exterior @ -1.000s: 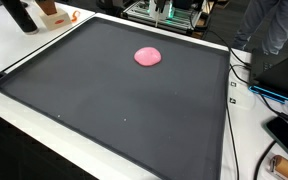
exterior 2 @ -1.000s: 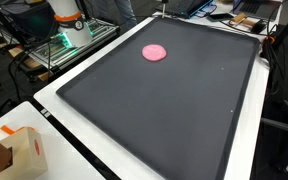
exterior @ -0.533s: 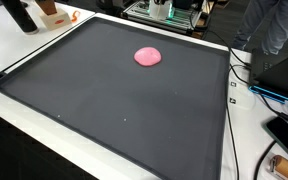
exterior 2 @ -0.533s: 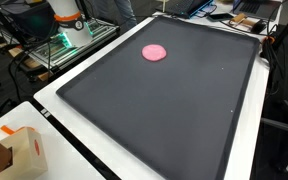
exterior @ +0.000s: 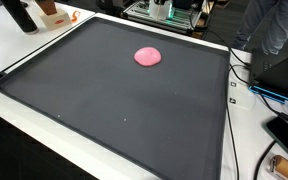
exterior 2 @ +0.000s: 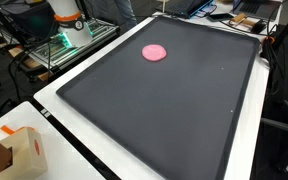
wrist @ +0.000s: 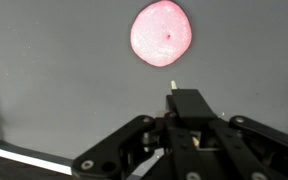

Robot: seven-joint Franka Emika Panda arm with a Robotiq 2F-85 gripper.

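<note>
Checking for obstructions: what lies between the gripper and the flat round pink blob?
Only bare dark grey mat separates gripper and pink blob in the wrist view.

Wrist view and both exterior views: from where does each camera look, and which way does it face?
Exterior view: high off a corner of the black mat, facing down across it to the pink disc; an arm's white foot shows at the top edge.
Exterior view: high off another corner of the black mat, facing along it to the pink disc; an arm's white base shows at the upper left.
Wrist view: above the gripper, facing down on the black mat; closed fingers show, just short of the pink disc.
Shared: all three show the pink disc.
</note>
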